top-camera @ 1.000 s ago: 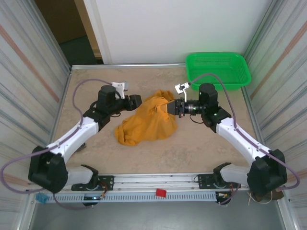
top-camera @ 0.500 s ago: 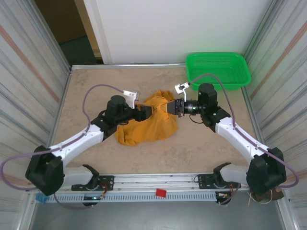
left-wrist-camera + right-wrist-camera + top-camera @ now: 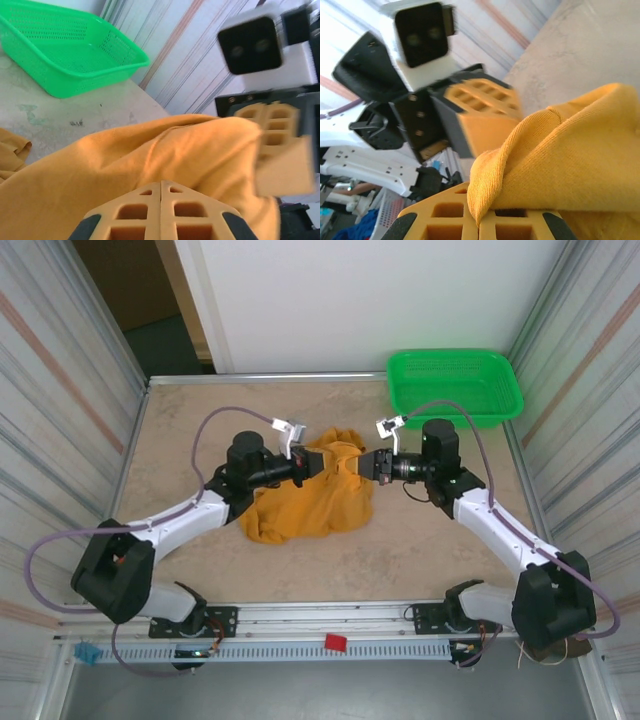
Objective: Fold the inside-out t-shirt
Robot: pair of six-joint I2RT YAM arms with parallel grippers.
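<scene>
The inside-out t-shirt (image 3: 315, 505) is lying bunched at mid-desk (image 3: 420, 560), its upper edge raised between the arms. If they pull apart, a shallow bite is likely slipping out. The right fingers (image 3: 445, 220) are clamping a hem fold. The left fingers (image 3: 130, 222) are pressing shut, seemingly with no cloth between them.

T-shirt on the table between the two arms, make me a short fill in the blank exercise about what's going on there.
The t-shirt lies crumpled and is not yet ____.
The right gripper grips its raised edge and the left gripper is shut beside it, tips pointing ____ each other.
The basket at the far right of the table is coloured ____.
Missing words: folded; toward; green.
</scene>
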